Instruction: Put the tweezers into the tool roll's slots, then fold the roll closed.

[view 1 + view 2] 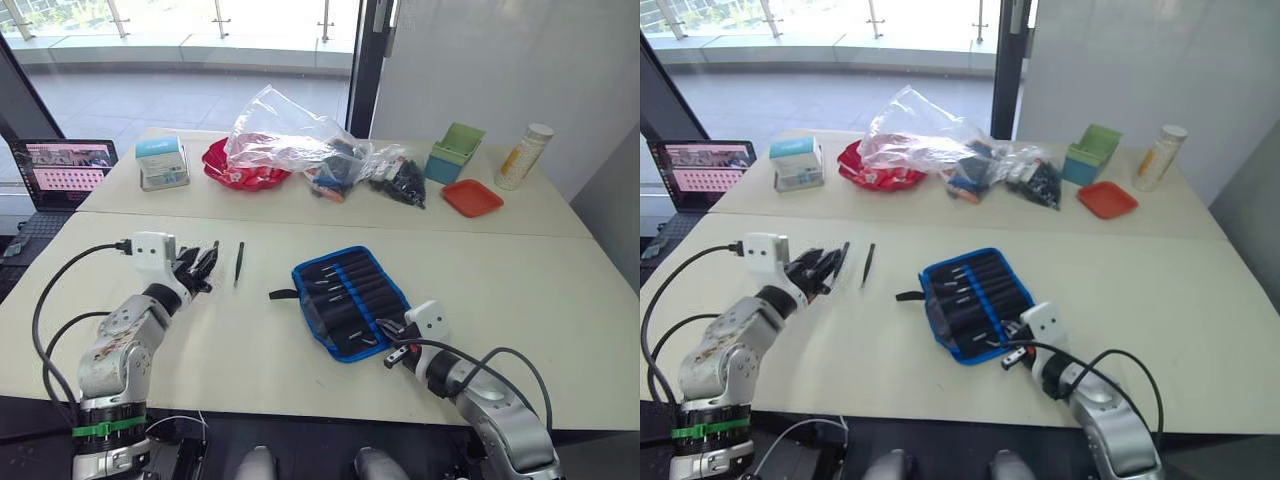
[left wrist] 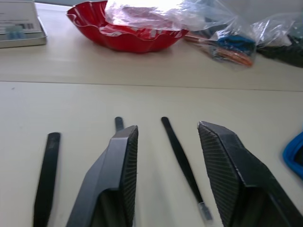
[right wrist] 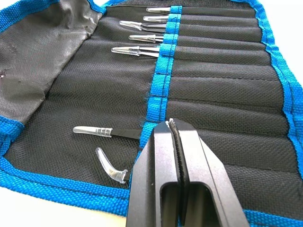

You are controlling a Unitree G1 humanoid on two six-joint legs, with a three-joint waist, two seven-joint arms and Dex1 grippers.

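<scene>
A: Nearest the camera, right pincer (image 3: 173,124); fingers pressed together, nothing visibly between them; it sits low over the near end of the tool roll (image 1: 350,300), which lies open and flat on the bench (image 1: 520,290).

B: Slots (image 3: 218,61)?

A: Several tweezers already seated, clear-capped tips (image 3: 135,51) poking past the blue band; two more capped tips show beside the right pincer, one straight, one curved; whether those are fully pocketed I cannot tell.

B: Left side?

A: Left pincer (image 2: 168,137) open, empty; one loose tweezer (image 1: 239,264) lies on the bench between its fingers (image 2: 120,156); a second dark strip (image 2: 47,175) lies just beside, apart from it; well clear of the roll.

B: Risks from here?

A: Judgement only; the tweezer is thin and flat on the bench, so closing could slide it or pinch only the tip; it may then swing or drop. The neighbouring strip could be nudged by the outer finger. Folding before the near tips are seated could push them out.
</scene>
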